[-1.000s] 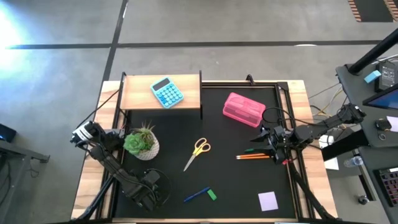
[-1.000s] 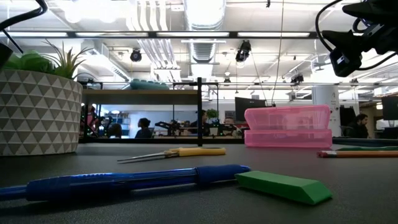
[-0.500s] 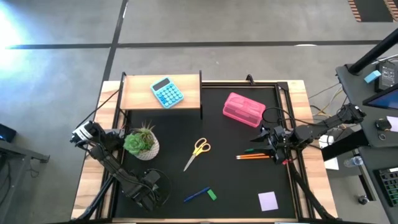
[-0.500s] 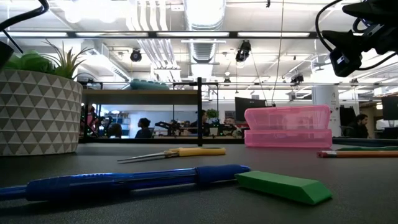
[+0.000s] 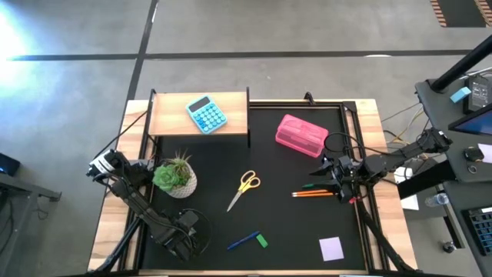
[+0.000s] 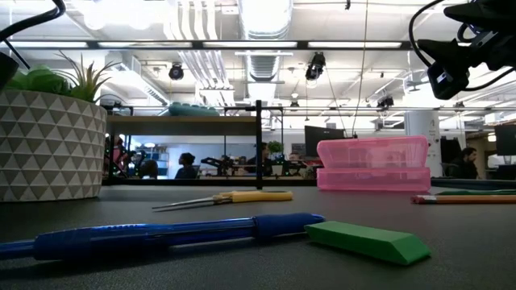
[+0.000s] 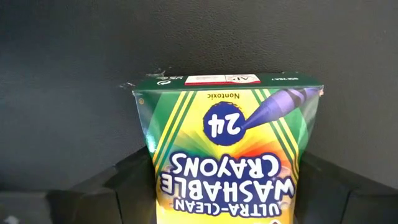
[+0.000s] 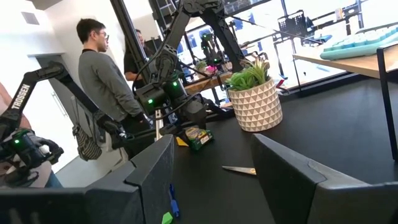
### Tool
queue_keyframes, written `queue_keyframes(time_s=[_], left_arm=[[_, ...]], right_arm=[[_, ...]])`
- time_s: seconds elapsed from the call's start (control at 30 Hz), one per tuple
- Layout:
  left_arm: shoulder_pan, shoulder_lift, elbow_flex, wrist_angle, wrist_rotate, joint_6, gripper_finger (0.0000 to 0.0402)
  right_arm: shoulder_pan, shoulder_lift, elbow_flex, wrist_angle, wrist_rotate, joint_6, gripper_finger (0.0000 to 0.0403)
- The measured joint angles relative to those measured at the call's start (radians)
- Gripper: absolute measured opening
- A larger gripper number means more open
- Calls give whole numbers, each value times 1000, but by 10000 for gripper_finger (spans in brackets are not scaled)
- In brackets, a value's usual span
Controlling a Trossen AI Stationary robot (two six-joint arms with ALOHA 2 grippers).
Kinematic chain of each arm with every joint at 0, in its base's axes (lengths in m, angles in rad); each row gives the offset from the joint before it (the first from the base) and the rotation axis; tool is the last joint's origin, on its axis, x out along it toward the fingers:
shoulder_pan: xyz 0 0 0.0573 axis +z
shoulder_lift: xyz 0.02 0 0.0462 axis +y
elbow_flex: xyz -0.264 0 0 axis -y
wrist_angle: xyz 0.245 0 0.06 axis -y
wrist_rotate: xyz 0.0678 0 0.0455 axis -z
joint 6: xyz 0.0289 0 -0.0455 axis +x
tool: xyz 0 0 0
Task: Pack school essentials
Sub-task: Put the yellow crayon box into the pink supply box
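- The crayon box (image 7: 227, 137) sat clamped in the left pincer (image 5: 183, 231), low over the near left part of the tabletop (image 5: 215, 173); by my reading it was the only item picked up.
- The pink case (image 5: 301, 135) lay shut at the far right of the tabletop, apparently the place to pack into, and nothing showed going into it yet.
- The scissors (image 5: 244, 188) lay loose near the middle, well apart from the case.
- The pencils (image 5: 311, 193), orange with a green one just beside, lay side by side near the right pincer (image 5: 336, 178).
- The pen (image 5: 243, 241) and the eraser (image 5: 262, 241) lay just beside each other at the near edge, close to the left pincer.
- The note pad (image 5: 331, 248) lay alone at the near right corner.
- The right pincer hung above the tabletop by the pencils, its fingers spread wide and holding nothing.
- The plant (image 5: 177, 177) stood at the left and the calculator (image 5: 206, 114) on the wooden shelf (image 5: 177, 115); neither seemed in the way.
- Judged so, the packing had barely begun: the case unopened and every item outside it.
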Motion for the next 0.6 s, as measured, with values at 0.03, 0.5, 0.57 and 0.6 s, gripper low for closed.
queue_keyframes(time_s=[0.03,0.5,0.57,0.6], left_arm=[[0,0,0,1,0,0,274],[0,-3,0,9,7,-9,274],[1,-3,0,20,-17,-10,274],[5,-3,0,32,-25,-10,274]], right_arm=[[0,0,0,0,0,0,206],[0,0,0,0,0,0,206],[0,0,0,0,0,0,206],[0,0,0,0,0,0,206]])
